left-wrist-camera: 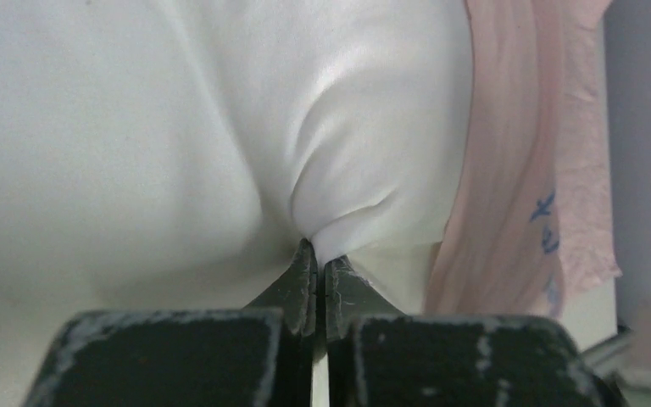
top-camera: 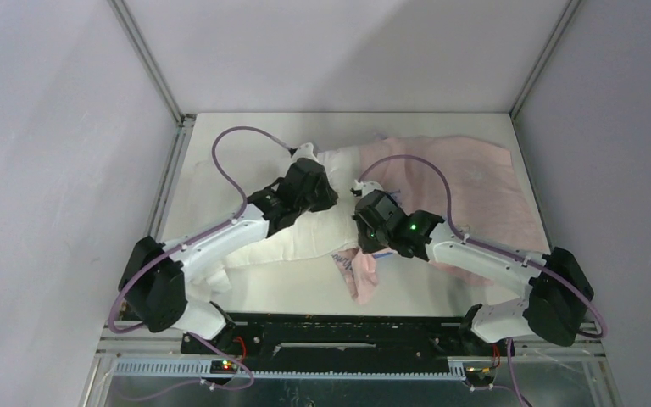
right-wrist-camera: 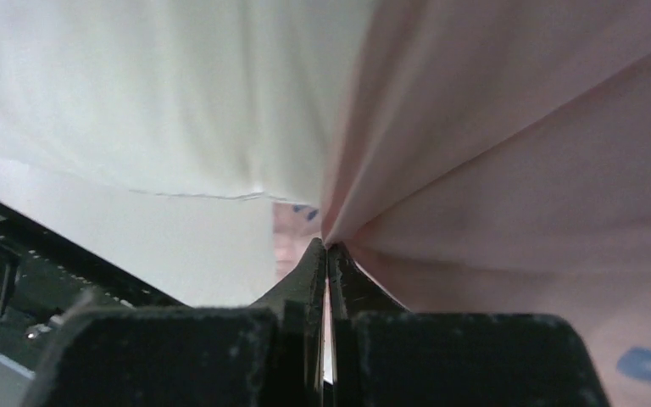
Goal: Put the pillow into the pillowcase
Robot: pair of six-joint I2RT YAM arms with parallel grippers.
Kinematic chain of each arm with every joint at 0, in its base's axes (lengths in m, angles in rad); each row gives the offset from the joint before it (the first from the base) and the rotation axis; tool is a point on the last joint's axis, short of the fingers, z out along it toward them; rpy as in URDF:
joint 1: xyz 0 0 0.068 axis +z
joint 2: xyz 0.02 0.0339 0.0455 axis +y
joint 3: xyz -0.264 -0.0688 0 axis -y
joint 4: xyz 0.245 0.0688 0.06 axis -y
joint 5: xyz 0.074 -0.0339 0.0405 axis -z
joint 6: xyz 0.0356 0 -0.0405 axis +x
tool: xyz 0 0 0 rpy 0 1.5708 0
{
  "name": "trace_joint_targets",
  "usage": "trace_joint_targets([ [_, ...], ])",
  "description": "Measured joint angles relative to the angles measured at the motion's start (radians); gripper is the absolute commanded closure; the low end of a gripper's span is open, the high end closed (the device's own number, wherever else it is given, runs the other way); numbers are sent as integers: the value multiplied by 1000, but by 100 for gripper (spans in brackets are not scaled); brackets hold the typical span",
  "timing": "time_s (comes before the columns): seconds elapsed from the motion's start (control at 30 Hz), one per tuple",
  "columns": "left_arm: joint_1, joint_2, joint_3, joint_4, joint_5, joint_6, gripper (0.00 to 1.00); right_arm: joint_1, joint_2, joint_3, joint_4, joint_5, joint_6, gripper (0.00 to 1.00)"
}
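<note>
Plump white pillow [top-camera: 297,239] is lying beside pink pillowcase [top-camera: 475,178], mid-worktop [top-camera: 305,290].
Left gripper [left-wrist-camera: 317,254] is pinching pillow, right gripper [right-wrist-camera: 326,250] pillowcase; arms [top-camera: 220,239] are hiding their junction.

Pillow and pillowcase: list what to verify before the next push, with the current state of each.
1. Left gripper hold on the pillow: ok, jaws shut on a white fold.
2. Right gripper hold on the pillowcase: ok, jaws shut on pink fabric.
3. Pillow end inside the case: cannot tell, the junction is hidden.
4. Case mouth held open: cannot tell.
5. Grippers apart in the top view: ok.
</note>
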Motion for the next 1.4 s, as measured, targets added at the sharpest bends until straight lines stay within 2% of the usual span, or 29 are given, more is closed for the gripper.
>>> trace_joint_targets([
  [0.13,-19,-14,-7,-2,38,-19,100,-33,-15,-35,8,-25,13,66],
  [0.23,-33,-14,-62,64,61,-38,100,-33,-76,5,-10,-30,-5,47],
  [0.3,-38,-14,-113,121,77,-55,100,-44,-107,68,-19,-28,-27,44],
  [0.43,-50,-13,-220,265,96,-91,100,-128,-116,216,-12,-19,-78,43],
  [0.57,-60,1,-293,405,111,-119,100,-220,-6,366,-11,21,-122,42],
  [0.73,-75,30,-328,518,120,-137,100,-259,204,483,-40,99,-175,43],
  [0.9,-77,46,-334,565,140,-142,100,-278,374,586,-130,224,-226,44],
  [1.1,-78,46,-339,580,144,-142,100,-306,439,645,-159,333,-263,48],
  [1.3,-79,43,-339,578,144,-141,100,-328,500,696,-167,383,-293,70],
  [1.4,-79,37,-340,573,144,-140,100,-338,535,710,-171,391,-308,92],
])
